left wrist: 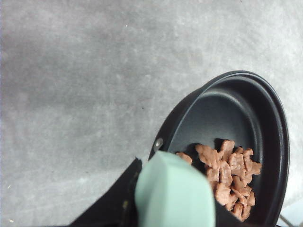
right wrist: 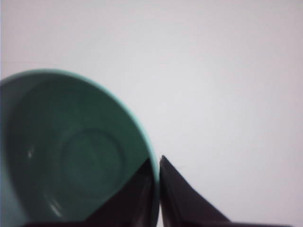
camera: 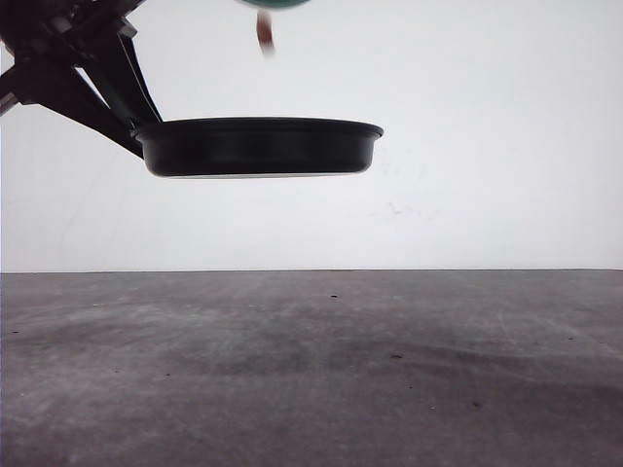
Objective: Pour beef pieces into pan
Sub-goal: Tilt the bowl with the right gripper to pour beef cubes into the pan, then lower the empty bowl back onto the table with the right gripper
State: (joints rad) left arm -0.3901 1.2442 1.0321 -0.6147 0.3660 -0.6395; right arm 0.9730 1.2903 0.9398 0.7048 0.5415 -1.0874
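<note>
Pan (camera: 258, 148) held level above the counter (camera: 311, 370) — left jaws clamp its handle (left wrist: 175, 191). Beef pieces (left wrist: 227, 177) heaped inside; one piece (camera: 264, 29) falling from the bowl (right wrist: 71, 151) directly overhead, its rim pinched in the right jaws.

Bright, even light washes the backdrop (camera: 487, 146) nearly white and silhouettes the pan (camera: 258, 148) with faintly smeared edges, while a falling beef piece (camera: 264, 31) streaks with motion blur and the close bowl (right wrist: 71, 156) stays soft, out of focus.
</note>
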